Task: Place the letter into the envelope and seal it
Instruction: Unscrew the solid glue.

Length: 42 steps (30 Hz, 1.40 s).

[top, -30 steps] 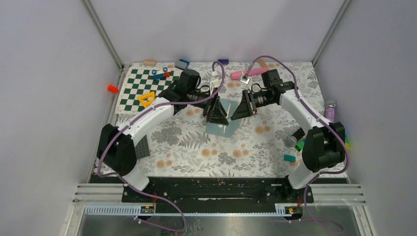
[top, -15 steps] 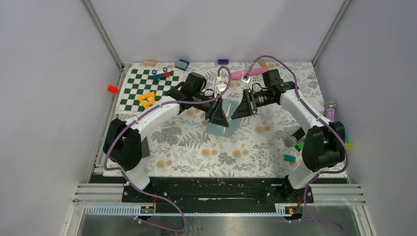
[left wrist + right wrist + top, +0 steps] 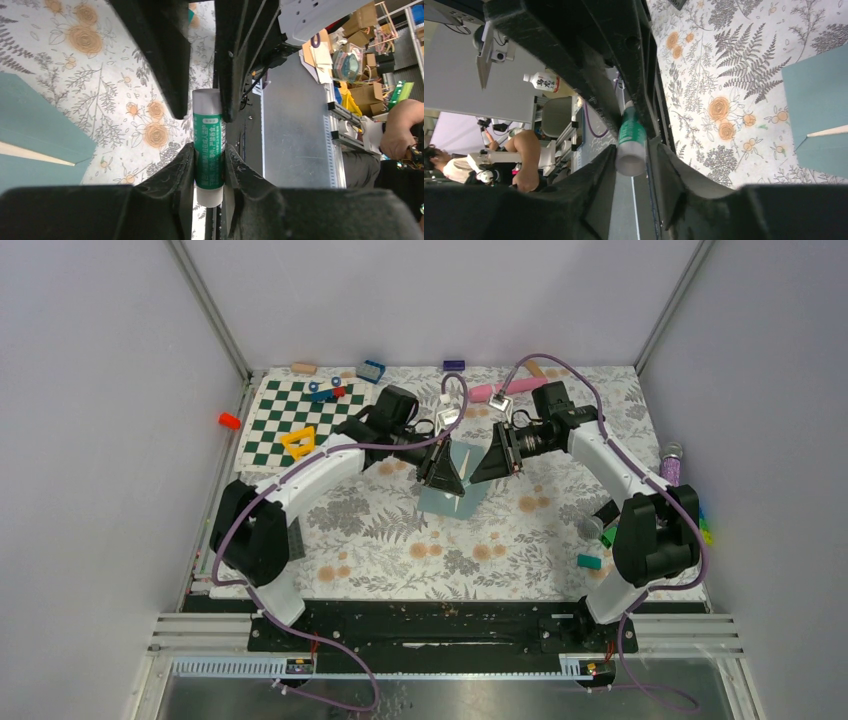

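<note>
1 envelope [image 3: 447,503], teal, flat on the table [image 3: 400,550] about mid-way between the left and right edges, slightly toward the far edge. 1 letter [image 3: 35,152]: only a thin cream sliver shows at the envelope's opening, the rest is hidden inside. 1 glue stick [image 3: 208,145], green body with a pale cap, held in the air over the envelope's far part. 2 grippers, both on it. The left gripper [image 3: 209,165] is clamped on the green body, fingers touching both sides. The right gripper [image 3: 631,165] is opening around the cap end. They meet tip to tip. 1 chequered board [image 3: 270,425] at the far left corner, well apart.

Versus a second ago: the left claw stood wide apart, now closed onto the stick. The left arm has shifted slightly right. Envelope and right arm are unchanged.
</note>
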{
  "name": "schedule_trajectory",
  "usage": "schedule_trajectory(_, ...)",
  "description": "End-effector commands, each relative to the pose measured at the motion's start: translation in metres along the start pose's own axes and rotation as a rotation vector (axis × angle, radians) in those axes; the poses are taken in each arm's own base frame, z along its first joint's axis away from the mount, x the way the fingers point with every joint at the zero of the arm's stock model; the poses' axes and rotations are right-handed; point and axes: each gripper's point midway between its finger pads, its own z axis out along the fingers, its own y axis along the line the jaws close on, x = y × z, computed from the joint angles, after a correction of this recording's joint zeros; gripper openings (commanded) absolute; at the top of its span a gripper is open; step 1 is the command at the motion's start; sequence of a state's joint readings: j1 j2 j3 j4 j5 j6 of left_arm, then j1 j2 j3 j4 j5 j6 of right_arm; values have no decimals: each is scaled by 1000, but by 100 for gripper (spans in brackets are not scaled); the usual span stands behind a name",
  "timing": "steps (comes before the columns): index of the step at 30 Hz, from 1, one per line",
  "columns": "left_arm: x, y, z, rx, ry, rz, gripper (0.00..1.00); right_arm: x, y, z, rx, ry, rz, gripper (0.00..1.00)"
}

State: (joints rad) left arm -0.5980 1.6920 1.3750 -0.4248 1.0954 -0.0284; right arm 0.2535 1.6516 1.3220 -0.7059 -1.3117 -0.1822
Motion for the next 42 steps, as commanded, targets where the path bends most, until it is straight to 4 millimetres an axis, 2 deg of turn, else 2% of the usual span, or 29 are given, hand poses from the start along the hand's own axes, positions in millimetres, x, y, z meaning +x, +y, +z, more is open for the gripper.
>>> schedule_trajectory(1,-17,-30,-4,118,-26,89,7,0,-1,-3,15,-6,-58,50)
schedule_trajectory(3,-14,-37,-4,161,-19,72,0,4,3,-6,34,3,-147,58)
schedule_trajectory(5,-11,-43,-4,207,-9,45,0,8,6,-11,71,14,-248,61)
schedule_trajectory(10,1,-46,0,288,20,-28,0,15,13,-20,135,16,-453,61)
schedule_trajectory(13,3,-43,2,297,27,-50,0,17,16,-25,147,8,-508,60)
schedule_trajectory(33,4,-38,11,295,46,-87,0,21,31,-19,41,-17,-486,51)
schedule_trajectory(42,3,-34,12,278,43,-84,0,27,28,-13,45,16,-479,43)
